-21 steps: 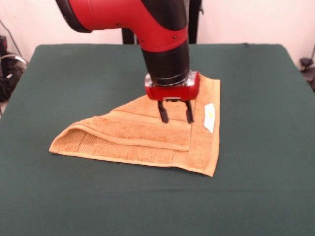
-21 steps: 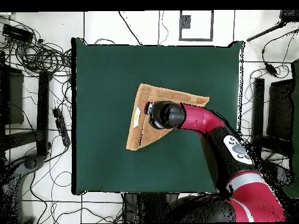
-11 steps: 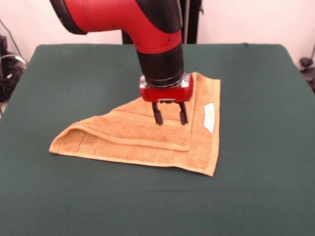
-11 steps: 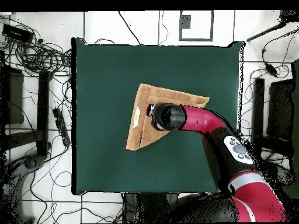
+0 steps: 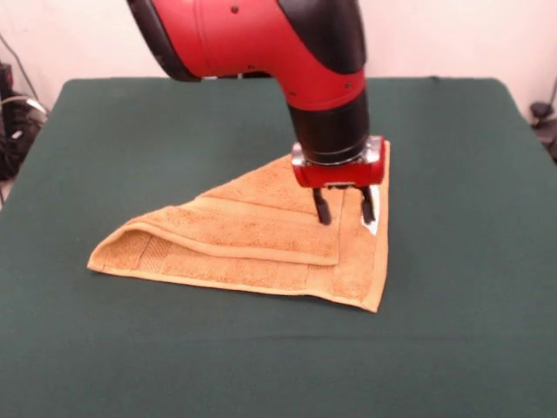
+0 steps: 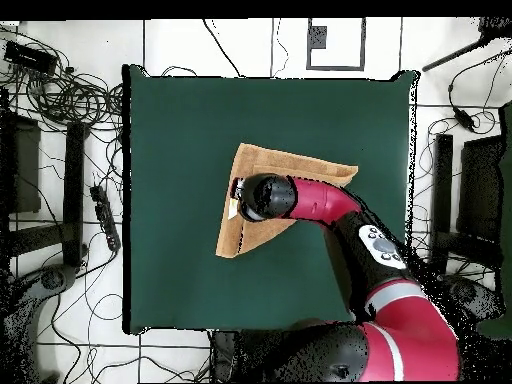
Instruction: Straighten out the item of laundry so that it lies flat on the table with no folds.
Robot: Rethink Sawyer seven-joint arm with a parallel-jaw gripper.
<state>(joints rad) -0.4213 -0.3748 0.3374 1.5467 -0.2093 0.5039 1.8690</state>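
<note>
**Towel folded to a triangle, gripper over its label**

The orange-tan towel (image 5: 252, 239) lies near the middle of the table (image 5: 104, 348), doubled over into a rough triangle (woven border bands showing along the folded edges); the gripper (image 5: 345, 209) hangs just above the white label, jaws parted, holding nothing.

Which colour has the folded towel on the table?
The towel is orange-tan, with woven border bands of the same colour; the front view shows it best.
</note>
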